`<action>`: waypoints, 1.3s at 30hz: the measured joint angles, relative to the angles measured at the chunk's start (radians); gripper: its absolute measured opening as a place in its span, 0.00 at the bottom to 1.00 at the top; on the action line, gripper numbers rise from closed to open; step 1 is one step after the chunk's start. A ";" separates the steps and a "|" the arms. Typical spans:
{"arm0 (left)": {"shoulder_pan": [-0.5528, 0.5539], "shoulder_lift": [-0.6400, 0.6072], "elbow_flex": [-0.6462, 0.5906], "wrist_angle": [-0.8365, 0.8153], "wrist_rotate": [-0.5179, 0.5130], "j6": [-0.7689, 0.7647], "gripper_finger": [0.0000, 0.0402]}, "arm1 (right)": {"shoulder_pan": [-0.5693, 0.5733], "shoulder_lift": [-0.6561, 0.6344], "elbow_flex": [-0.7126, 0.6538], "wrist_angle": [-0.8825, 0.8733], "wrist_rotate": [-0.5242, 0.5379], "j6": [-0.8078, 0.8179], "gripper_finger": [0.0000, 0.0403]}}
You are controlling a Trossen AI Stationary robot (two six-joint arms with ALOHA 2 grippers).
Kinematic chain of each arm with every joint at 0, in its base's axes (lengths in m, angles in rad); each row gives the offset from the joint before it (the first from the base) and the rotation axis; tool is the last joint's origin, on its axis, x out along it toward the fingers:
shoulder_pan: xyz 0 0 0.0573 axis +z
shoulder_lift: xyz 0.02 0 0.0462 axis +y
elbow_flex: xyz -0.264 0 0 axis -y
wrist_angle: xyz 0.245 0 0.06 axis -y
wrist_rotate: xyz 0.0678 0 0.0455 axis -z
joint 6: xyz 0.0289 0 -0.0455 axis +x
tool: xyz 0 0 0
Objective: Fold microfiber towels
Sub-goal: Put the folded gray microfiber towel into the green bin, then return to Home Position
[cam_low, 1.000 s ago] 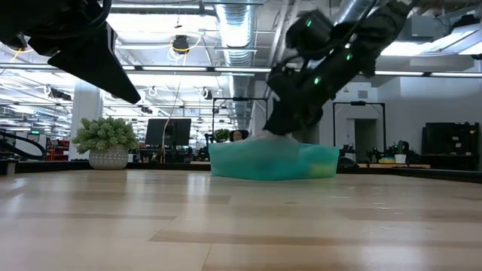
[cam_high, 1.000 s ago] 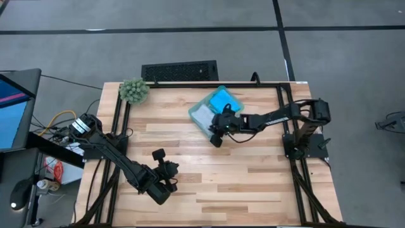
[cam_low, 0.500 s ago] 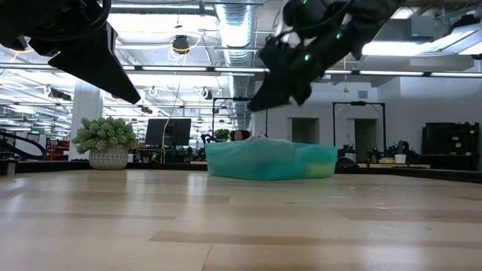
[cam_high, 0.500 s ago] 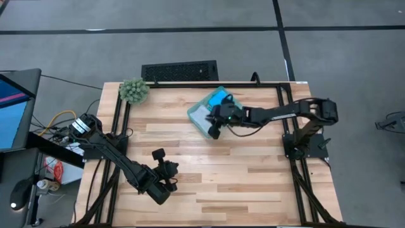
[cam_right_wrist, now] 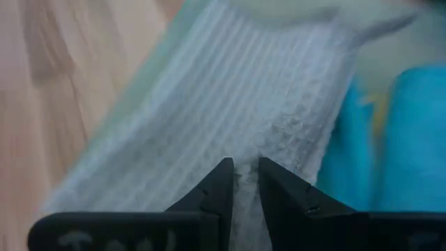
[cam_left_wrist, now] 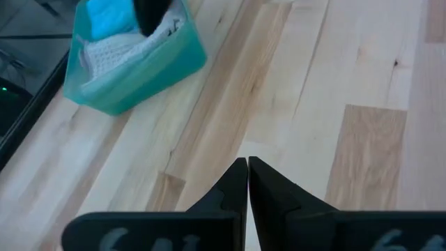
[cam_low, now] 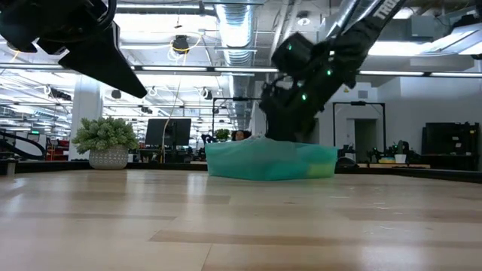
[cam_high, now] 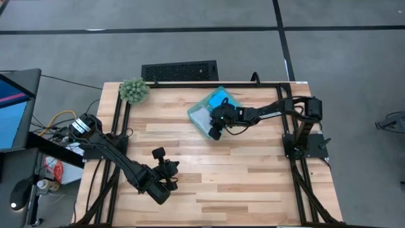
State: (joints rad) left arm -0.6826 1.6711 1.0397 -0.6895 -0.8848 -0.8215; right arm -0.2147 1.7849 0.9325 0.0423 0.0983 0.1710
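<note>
At the lower left of the high view the left gripper (cam_high: pixel 166 182) waits over bare table (cam_high: pixel 253 177), its jaws together, as the left wrist view shows with the two fingers (cam_left_wrist: pixel 237 183) pressed tip to tip. In the upper left of the tabletop sits a plant ball (cam_high: pixel 133 90). Right of it, at the upper middle, lies the tray (cam_high: pixel 197 121), holding the towels: a grey towel (cam_high: pixel 201 114) at the tray's left end and a blue towel (cam_high: pixel 223 99) at its right end. In the right wrist view the grey towel (cam_right_wrist: pixel 230 118) fills most of the frame, with the blue towel (cam_right_wrist: pixel 411 132) at the right edge. The right gripper (cam_high: pixel 216 130) reaches in from the frame's right and sits down in the tray over the grey towel; its jaws stand a narrow gap apart with the grey cloth showing between the tips, though whether they pinch it cannot be told. In the low view the tray (cam_low: pixel 256 162) stands at mid-frame with the right gripper (cam_low: pixel 280 128) dipping into it from above
</note>
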 joint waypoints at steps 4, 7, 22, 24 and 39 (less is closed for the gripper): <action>0.001 -0.002 0.005 -0.010 0.007 -0.044 0.01 | 0.005 -0.023 0.000 -0.028 0.011 -0.005 0.23; 0.001 -0.046 0.027 -0.032 -0.040 -0.054 0.01 | -0.005 -0.125 0.001 -0.059 0.025 -0.020 0.23; 0.001 -0.883 -0.279 0.056 -0.120 0.110 0.01 | 0.277 -0.886 -0.200 -0.164 0.104 -0.178 0.23; 0.001 -1.017 -0.398 0.173 -0.072 0.153 0.01 | 0.325 -0.990 -0.288 -0.119 0.152 -0.150 0.23; 0.000 -1.668 -0.995 0.687 0.133 0.412 0.01 | 0.619 -1.657 -0.842 0.137 0.318 -0.048 0.23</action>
State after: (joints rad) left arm -0.6830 0.0031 0.0450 -0.0021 -0.7515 -0.4094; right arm 0.4038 0.1282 0.0908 0.1798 0.4167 0.1231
